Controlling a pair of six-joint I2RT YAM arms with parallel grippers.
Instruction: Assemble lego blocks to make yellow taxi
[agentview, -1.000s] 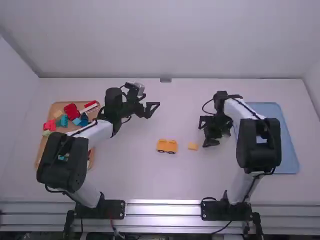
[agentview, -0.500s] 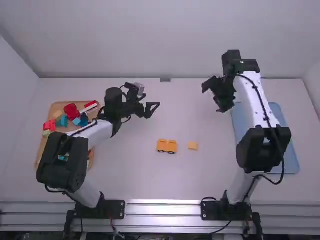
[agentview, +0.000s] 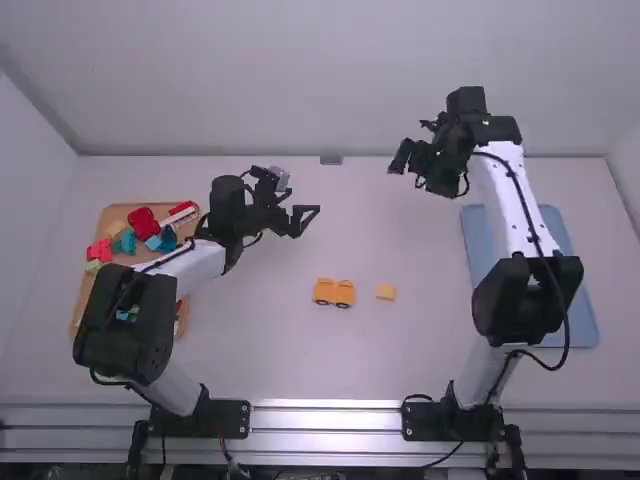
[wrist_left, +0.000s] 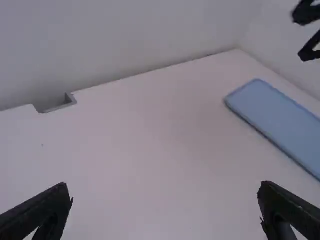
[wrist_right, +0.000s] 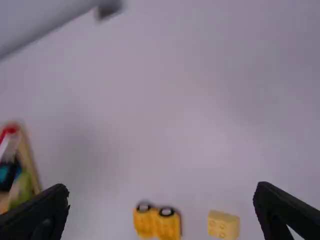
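My left gripper (agentview: 305, 219) stands open above the table, left of the middle, beyond the blocks. Its two fingers are wide apart in the left wrist view, where the left gripper (wrist_left: 164, 207) has nothing between them. High over the far right part of the table is my right gripper (agentview: 403, 163); seen from its own wrist, the right gripper (wrist_right: 160, 207) is open and holds nothing. An orange-yellow wheeled block assembly (agentview: 334, 292) (wrist_right: 156, 223) lies near the middle of the table. To its right, apart from it, rests a small paler yellow block (agentview: 386, 291) (wrist_right: 223, 225).
At the left, partly under the left arm, is a wooden tray (agentview: 115, 212) with red, teal, blue and green blocks. A blue tray (agentview: 560, 290) (wrist_left: 280, 120) lies at the right, partly beneath the right arm. A grey bracket (agentview: 331, 160) sits at the far table edge.
The right arm has swung up and away from the spot right of the small yellow block to the far side, its gripper now turned toward the left. The left arm and both yellow pieces have stayed put.
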